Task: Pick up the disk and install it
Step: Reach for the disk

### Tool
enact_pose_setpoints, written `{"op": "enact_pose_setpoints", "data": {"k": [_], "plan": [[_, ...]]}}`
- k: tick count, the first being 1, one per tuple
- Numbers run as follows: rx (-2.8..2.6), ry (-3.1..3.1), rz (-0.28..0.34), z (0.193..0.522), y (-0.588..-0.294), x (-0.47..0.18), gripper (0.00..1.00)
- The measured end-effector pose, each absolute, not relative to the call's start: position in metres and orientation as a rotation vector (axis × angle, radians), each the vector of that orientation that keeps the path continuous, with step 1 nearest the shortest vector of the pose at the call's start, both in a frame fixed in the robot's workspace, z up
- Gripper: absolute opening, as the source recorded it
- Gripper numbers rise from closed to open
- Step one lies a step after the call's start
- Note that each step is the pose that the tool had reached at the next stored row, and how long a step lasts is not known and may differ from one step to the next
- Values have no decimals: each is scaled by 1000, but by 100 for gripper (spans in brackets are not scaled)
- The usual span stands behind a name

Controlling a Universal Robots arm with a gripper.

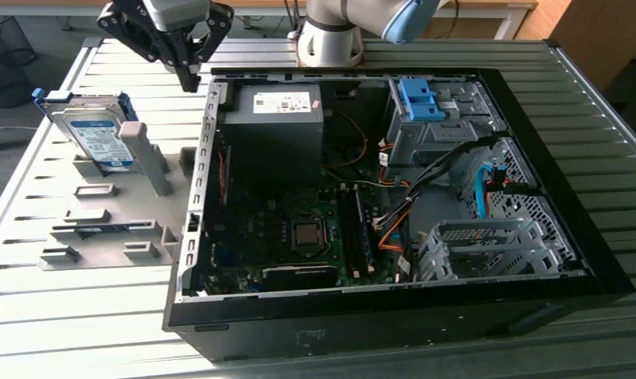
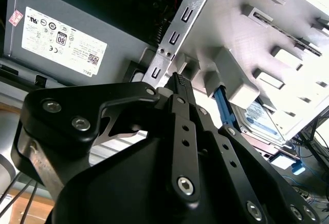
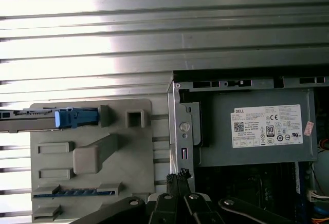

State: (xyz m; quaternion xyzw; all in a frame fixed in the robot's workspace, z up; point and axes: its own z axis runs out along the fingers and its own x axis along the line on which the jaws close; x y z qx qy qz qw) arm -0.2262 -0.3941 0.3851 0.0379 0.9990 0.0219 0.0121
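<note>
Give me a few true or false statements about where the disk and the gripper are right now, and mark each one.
The disk stands on edge in the gray rack, outside the computer case. True.
The gripper is holding the disk. False: it hangs shut and empty near the case's wall, apart from the disk.
The case is open, with the motherboard showing. True.
The disk's carrier is red. False: it is blue.
</note>
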Motion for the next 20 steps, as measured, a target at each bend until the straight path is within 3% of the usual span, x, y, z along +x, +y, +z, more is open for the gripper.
{"op": "enact_pose_setpoints", "data": {"k": [20], "plan": [[118, 3114, 68, 385, -394, -232, 11]]}}
